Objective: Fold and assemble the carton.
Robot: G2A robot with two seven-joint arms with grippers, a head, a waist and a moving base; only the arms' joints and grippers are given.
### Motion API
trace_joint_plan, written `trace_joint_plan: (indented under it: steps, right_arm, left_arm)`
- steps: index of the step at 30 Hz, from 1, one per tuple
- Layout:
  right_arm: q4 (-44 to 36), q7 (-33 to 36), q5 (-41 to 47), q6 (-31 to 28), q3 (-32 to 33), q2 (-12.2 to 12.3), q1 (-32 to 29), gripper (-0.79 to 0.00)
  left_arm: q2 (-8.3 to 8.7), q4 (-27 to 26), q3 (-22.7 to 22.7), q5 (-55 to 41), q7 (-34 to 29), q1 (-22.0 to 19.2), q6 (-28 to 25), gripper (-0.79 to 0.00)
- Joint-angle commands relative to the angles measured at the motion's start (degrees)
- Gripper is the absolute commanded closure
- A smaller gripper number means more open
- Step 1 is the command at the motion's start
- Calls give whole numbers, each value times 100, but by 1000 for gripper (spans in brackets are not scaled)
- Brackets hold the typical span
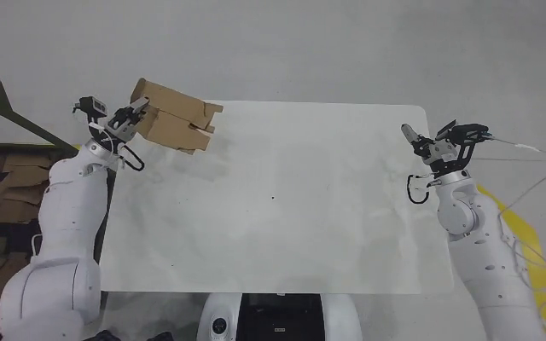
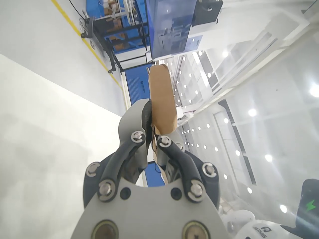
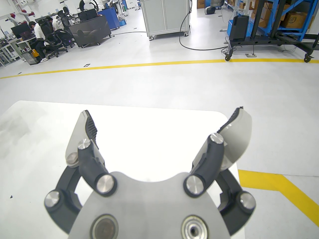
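A brown cardboard carton [image 1: 173, 114] hangs over the far left corner of the white table [image 1: 281, 205], lifted off the surface with its flaps pointing toward the table's middle. My left gripper [image 1: 134, 113] is shut on the carton's left edge. In the left wrist view the carton [image 2: 162, 99] stands edge-on, pinched between the fingers [image 2: 135, 120] of the gripper [image 2: 155, 125]. My right gripper [image 1: 417, 139] is at the table's far right edge, open and holding nothing; in the right wrist view the gripper [image 3: 163, 116] spreads its fingers wide above the table's corner [image 3: 139, 125].
The table's surface carries nothing but a small dark speck [image 1: 273, 198] near its middle. Stacked cardboard [image 1: 21, 183] lies in a dark-framed rack left of the table. A yellow floor line [image 3: 274, 180] runs past the right edge.
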Motion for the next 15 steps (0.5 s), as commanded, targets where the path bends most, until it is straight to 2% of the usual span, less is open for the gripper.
trace_joint_plan:
  steps: [1,15]
  right_arm:
    - [0,0,0,0,0,0,0,-785]
    - [0,0,0,0,0,0,0,-785]
  left_arm:
    - [-88,-140,249,45,23,-15,46,0]
    - [-542,-1041,1521,153,17,-54,334,0]
